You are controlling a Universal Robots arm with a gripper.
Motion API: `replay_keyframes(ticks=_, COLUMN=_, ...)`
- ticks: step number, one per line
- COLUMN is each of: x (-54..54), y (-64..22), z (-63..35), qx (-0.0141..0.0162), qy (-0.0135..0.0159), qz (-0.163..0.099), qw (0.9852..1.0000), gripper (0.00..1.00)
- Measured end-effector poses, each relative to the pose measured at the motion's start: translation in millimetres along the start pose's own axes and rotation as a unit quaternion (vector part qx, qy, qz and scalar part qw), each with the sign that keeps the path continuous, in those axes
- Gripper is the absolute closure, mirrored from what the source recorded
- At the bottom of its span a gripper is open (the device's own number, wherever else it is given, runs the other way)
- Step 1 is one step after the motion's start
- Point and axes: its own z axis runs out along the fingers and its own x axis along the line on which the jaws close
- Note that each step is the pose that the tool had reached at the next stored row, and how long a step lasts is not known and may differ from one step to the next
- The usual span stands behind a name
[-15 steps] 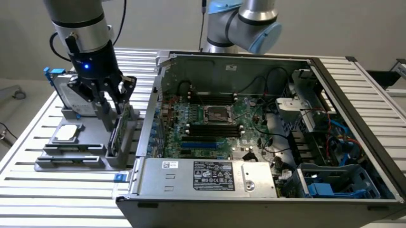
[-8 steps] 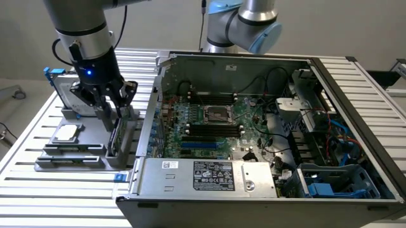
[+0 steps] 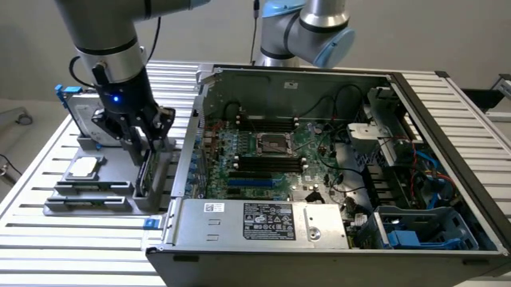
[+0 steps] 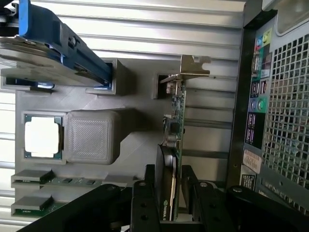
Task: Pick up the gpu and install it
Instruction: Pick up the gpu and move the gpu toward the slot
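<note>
We see the gripper (image 4: 167,193) part open, its two black fingers (image 4: 145,203) straddling the gpu (image 4: 175,125) with a gap on each side and nothing clamped. The gpu stands on edge in a slot of the gray fixture (image 4: 140,96), with its green board and black cooler between the fingers and its silver bracket (image 4: 193,65) at the far end. On the same fixture we note a square silver chip (image 4: 42,136) lying flat beside a raised gray block, and past it a hard drive (image 4: 53,43) with blue rails, standing on edge. In the exterior view the gripper (image 3: 146,149) is down over the gpu (image 3: 143,176) at the fixture (image 3: 88,203), on the slatted table (image 3: 72,239) at the exterior view's left. The chip (image 3: 85,167) and the hard drive (image 3: 80,110) are close by. Just beside the fixture, the open computer case (image 3: 447,119) shows its motherboard (image 3: 264,155) and power supply (image 3: 264,221). A second arm (image 3: 307,30) stands behind the case.
</note>
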Motion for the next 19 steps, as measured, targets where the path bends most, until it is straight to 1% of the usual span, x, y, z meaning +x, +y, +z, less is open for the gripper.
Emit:
replay_keyframes(ticks=3, x=-0.2, y=-0.7, z=3.4, qx=0.0008, qy=-0.0008, qz=-0.001, qw=1.0, gripper=0.64)
replay_keyframes(ticks=11, x=-0.5, y=-2.0, z=16.1, qx=0.0011, qy=-0.0014, qz=-0.001, qw=1.0, gripper=0.64)
replay_keyframes(ticks=19, x=-0.4, y=-2.1, z=20.0, qx=0.0011, qy=-0.0014, qz=0.0, qw=1.0, gripper=0.64)
